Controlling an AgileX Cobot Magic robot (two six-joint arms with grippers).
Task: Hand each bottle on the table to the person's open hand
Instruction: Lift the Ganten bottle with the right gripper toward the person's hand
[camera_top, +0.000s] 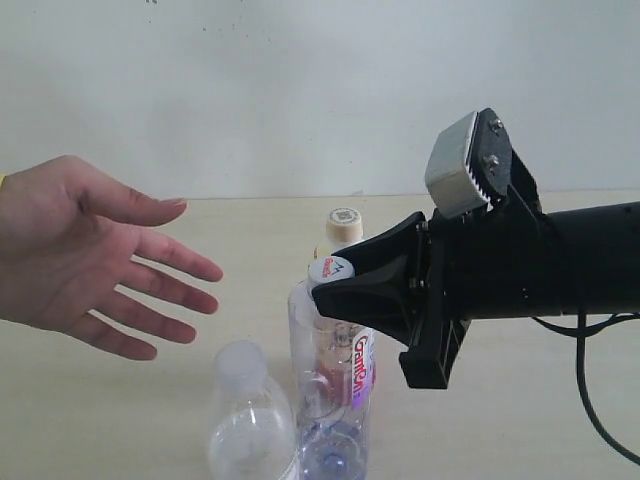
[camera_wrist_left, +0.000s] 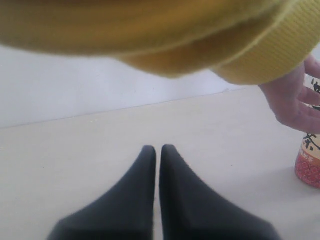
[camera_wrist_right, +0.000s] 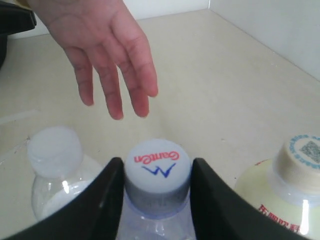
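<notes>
Pinching the pale-blue cap (camera_wrist_right: 157, 170) of the tall bottle (camera_top: 335, 380), the right jaws gripped it from both sides — the white-capped bottle (camera_wrist_right: 55, 165) stood just beside one jaw, the tea bottle (camera_wrist_right: 292, 190) just beside the other. The person's open hand (camera_top: 90, 255) hovered beyond their tips. The left jaws — pressed together — hung well above the worktop (camera_wrist_left: 75, 150).

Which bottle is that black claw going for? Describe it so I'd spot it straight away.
On the pale table, three bottles cluster by the right gripper. Its jaws flank the cap of the tall bottle. It alone has a pale-blue cap and pink label; beside it stand the shorter white-capped bottle and cream-capped bottle.
</notes>
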